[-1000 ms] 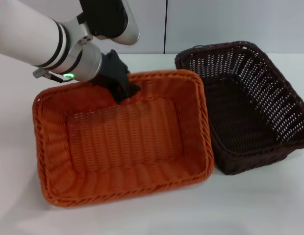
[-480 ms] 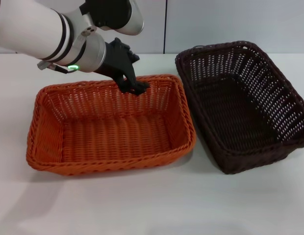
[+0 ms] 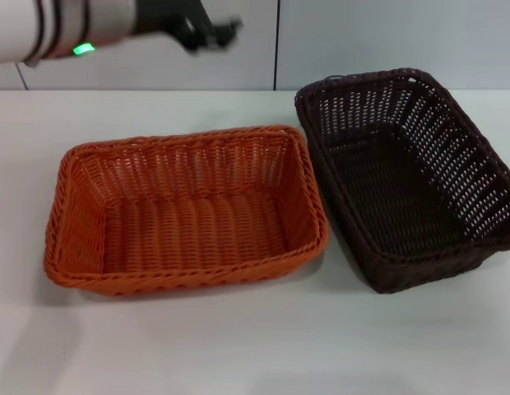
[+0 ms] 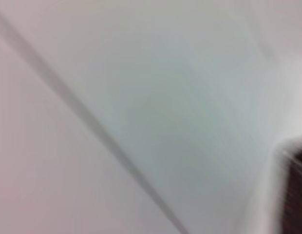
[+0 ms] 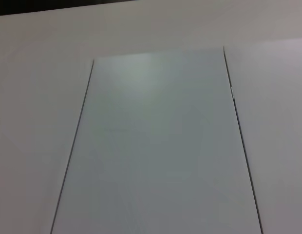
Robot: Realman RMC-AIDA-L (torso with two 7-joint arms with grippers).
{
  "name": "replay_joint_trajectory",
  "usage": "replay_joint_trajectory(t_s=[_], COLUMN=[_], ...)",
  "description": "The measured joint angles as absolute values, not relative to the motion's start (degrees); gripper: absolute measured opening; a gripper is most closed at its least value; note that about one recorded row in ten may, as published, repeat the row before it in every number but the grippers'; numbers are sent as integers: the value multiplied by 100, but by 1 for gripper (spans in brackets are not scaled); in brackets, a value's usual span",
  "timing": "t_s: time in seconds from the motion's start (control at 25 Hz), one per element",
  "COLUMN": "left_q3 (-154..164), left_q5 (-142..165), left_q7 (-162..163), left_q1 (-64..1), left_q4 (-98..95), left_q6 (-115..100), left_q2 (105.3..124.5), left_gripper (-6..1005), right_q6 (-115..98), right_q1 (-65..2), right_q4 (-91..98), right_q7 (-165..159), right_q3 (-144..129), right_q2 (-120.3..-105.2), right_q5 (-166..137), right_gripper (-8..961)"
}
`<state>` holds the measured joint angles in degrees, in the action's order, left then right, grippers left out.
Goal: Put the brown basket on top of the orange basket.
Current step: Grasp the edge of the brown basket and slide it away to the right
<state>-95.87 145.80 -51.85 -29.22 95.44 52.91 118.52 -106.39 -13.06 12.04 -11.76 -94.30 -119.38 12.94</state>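
The orange basket (image 3: 185,206) sits flat on the white table, left of centre in the head view, its opening facing up and nothing in it. The brown basket (image 3: 407,177) stands just to its right, also upright and empty, with its near-left side almost touching the orange one. My left gripper (image 3: 212,31) hangs high above the table's far edge, well clear of and behind the orange basket, holding nothing that I can see. The left wrist view shows blurred wall and something dark brown at the lower right. My right arm is out of the head view, and its wrist view shows only wall panels.
The white table (image 3: 263,346) has bare surface in front of both baskets and to the far left. A pale panelled wall (image 3: 387,37) runs along the back edge.
The orange basket, tilted up a second ago with my left gripper on its far rim, came down flat on the table. The left gripper then let go and rose up and away.
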Motion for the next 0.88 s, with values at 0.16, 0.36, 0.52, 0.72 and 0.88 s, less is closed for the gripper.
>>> replay_joint_trajectory(t_s=[0.16,0.36,0.52,0.72,0.88], left_q3=[-9094,-7915,-7393,-7155,-7193], left_q5=[14400,14112,14112,14098,14107], left_q7=[-4729,-4674,-4523,-3631,-2219], left_q1=[-1821,-423,-71,123,83], left_q4=[9903,9509,8936,7959,6542], left_q6=[2866,-1153,-2797,-4163,-5387], left_q2=[11836,11815,11812,11815,11812], left_gripper=[784,785,785,785,785], right_q6=[-10617,-10499,-10277,-10196,-10208], right_q1=[-1336,-1415,-1478,-1512,-1499], right_q4=[1185,1184,1199,1219,1229], right_q7=[-1175,-1172,-1170,-1168,-1168], right_q3=[-9431,-9435,-9438,-9405,-9389], right_q2=[-11941,-11934,-11935,-11935,-11941], right_q5=[1306,1309,1307,1313,1319], right_gripper=[823,823,823,823,824])
